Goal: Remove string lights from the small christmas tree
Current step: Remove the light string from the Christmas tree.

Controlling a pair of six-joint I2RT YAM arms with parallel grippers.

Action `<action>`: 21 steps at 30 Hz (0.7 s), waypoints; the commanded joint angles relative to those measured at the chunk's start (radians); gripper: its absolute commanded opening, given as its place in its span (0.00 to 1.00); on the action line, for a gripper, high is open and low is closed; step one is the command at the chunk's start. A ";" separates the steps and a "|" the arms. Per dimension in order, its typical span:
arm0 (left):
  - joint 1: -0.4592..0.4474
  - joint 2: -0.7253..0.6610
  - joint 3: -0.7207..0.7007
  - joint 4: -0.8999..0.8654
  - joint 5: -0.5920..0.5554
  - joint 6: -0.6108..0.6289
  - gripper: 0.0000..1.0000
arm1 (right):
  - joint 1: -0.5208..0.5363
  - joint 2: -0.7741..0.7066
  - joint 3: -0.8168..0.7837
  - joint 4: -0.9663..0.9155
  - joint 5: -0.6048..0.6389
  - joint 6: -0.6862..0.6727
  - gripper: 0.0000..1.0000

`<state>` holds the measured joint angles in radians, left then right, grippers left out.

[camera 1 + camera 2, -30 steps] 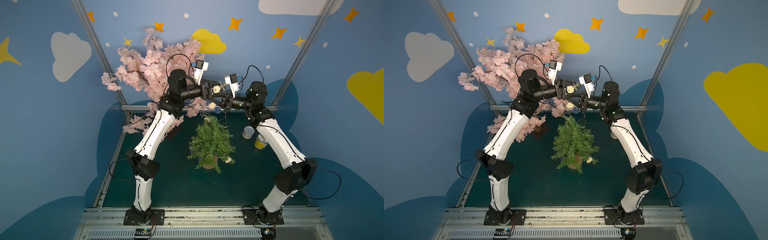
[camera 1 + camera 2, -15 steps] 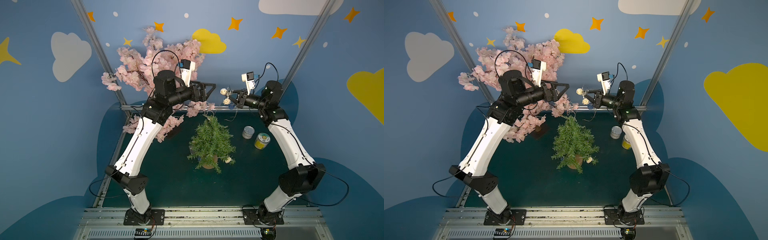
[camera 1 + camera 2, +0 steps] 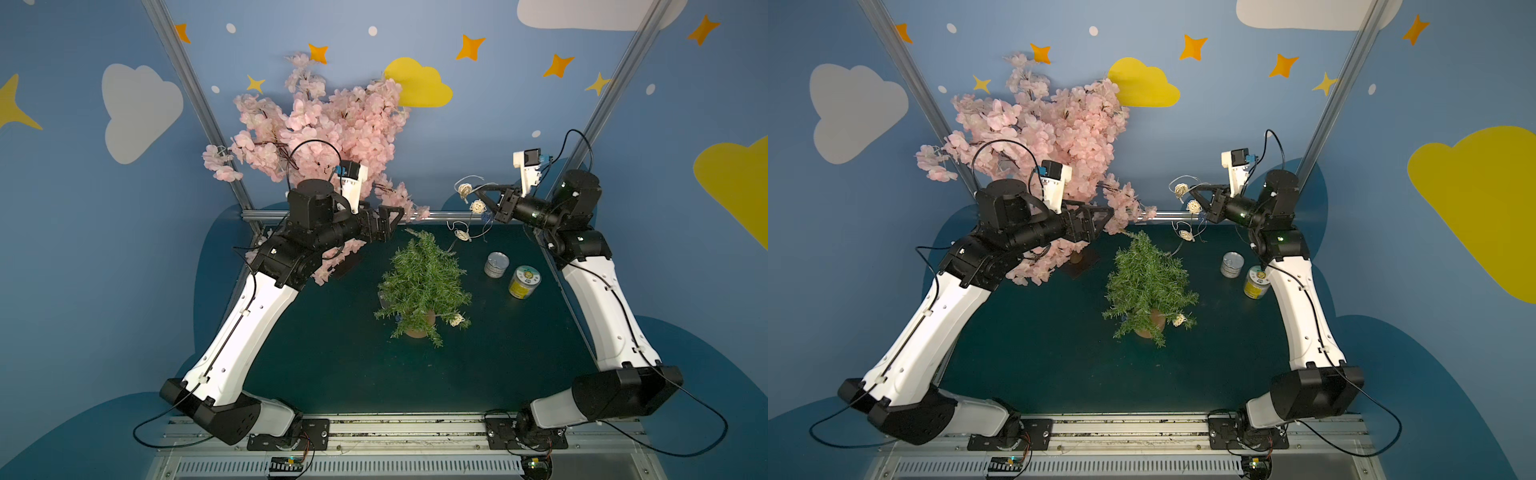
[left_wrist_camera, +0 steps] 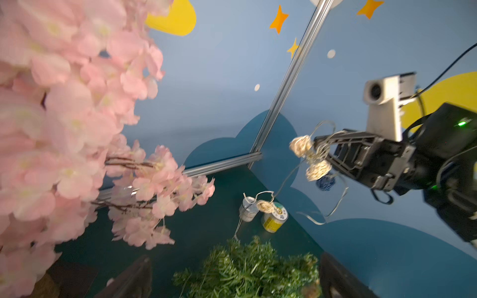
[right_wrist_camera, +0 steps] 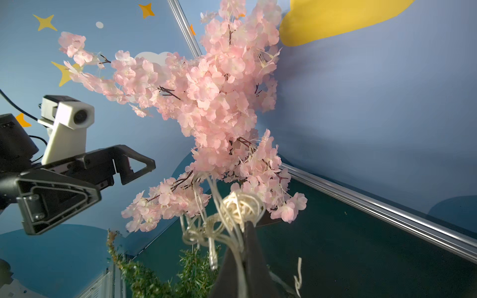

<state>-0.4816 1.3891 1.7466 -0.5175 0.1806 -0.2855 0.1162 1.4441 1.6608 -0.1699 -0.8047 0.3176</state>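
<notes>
The small christmas tree (image 3: 422, 286) (image 3: 1148, 286) stands in its tan pot mid-table. My right gripper (image 3: 478, 193) (image 3: 1192, 192) (image 5: 247, 227) is raised behind and to the right of it, shut on the string lights (image 3: 478, 205) (image 3: 1192, 205) (image 5: 240, 206). Cream balls and a blue one bunch at its tips. The pale wire drops past a hanging ball (image 3: 459, 237) down to the tree. One cream ball (image 3: 457, 320) lies by the pot. My left gripper (image 3: 395, 224) (image 3: 1100, 224) (image 4: 235, 278) stands open and empty, above and behind the tree's left side.
A big pink blossom tree (image 3: 328, 133) fills the back left corner, and my left arm is close against its lower branches. A silver tin (image 3: 496, 264) and a yellow jar (image 3: 524, 282) stand right of the green tree. A metal rail (image 3: 436, 215) edges the table's back.
The two grippers, together above the tree a second ago, have drawn apart. The right one carried the lights to the right. The left one pulled back to the left, empty.
</notes>
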 commanded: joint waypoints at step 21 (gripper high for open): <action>-0.367 -0.161 -0.269 -0.117 -0.349 0.131 1.00 | -0.186 -0.353 -0.067 -0.410 0.220 -0.133 0.00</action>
<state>-0.8146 1.2232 1.4803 -0.6094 -0.0883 -0.1726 -0.0586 1.1202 1.5608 -0.4942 -0.6395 0.2222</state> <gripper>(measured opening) 0.994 0.047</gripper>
